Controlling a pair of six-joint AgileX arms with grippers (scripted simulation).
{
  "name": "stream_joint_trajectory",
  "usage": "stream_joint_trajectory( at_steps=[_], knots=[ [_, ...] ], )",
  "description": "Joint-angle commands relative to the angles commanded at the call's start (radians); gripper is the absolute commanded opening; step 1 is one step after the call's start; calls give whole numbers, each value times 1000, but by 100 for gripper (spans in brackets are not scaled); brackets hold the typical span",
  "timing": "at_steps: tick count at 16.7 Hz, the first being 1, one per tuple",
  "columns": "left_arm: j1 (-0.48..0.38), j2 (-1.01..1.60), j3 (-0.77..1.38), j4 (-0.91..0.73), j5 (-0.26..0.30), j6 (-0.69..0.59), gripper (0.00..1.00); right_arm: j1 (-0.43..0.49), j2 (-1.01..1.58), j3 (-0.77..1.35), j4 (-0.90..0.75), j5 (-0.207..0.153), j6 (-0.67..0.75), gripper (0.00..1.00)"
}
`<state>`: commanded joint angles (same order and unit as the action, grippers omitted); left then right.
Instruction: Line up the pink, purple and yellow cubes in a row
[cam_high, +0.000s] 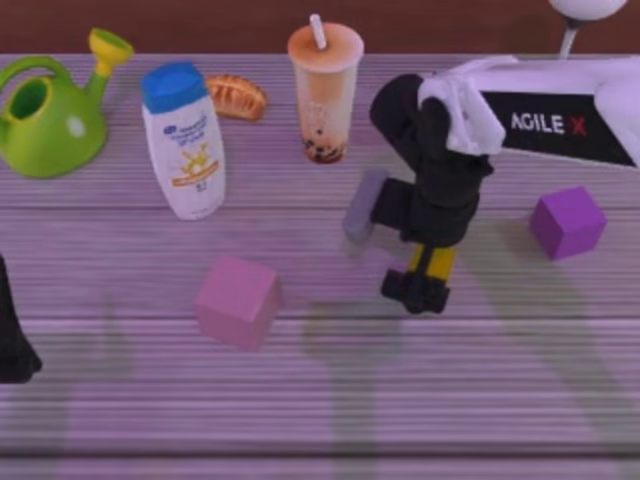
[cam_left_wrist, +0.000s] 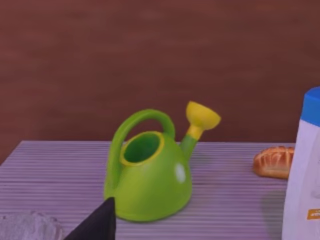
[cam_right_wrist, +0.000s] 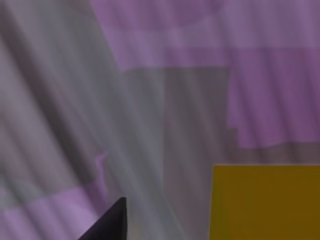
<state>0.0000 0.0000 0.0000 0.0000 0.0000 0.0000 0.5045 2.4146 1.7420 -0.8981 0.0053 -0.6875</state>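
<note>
Progress: the row is not formed yet. The pink cube sits alone on the tabletop, left of centre. The purple cube sits well apart, far to the right. The yellow cube is between them, clamped in the right pincer; only a sliver of mustard shows between the black fingers in the top view. The right wrist view shows a flat yellow face close to the camera. I cannot tell whether the cube is touching the tabletop or lifted off it. Judgement: one cube in hand, none yet placed beside another; alignment of all three remains.

The left pincer is parked at the left edge; finger state cannot be told.

Materials and shapes: all three cubes are plain, matte, solid-colour blocks with crisp edges; pink largest, purple mid-sized, yellow apparently smallest. Tabletop is ridged lengthwise, with a pale lilac sheen.

Far-side clutter, not in play:
- glossy green watering can with yellow spout
- white bottle with blue cap
- bread roll
- clear bubble-tea cup with straw
</note>
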Motion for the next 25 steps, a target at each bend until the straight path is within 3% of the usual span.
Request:
stream_joint_trajectory(
  at_steps=[8,18,25],
  knots=[
    [0,0,0,0,0,0,100,0,0,0,0,0,0,2],
    [0,0,0,0,0,0,100,1,-38,5,-26,-13,12,0],
    [0,0,0,0,0,0,100,8,-112,133,-234,-14,11,0]
  ],
)
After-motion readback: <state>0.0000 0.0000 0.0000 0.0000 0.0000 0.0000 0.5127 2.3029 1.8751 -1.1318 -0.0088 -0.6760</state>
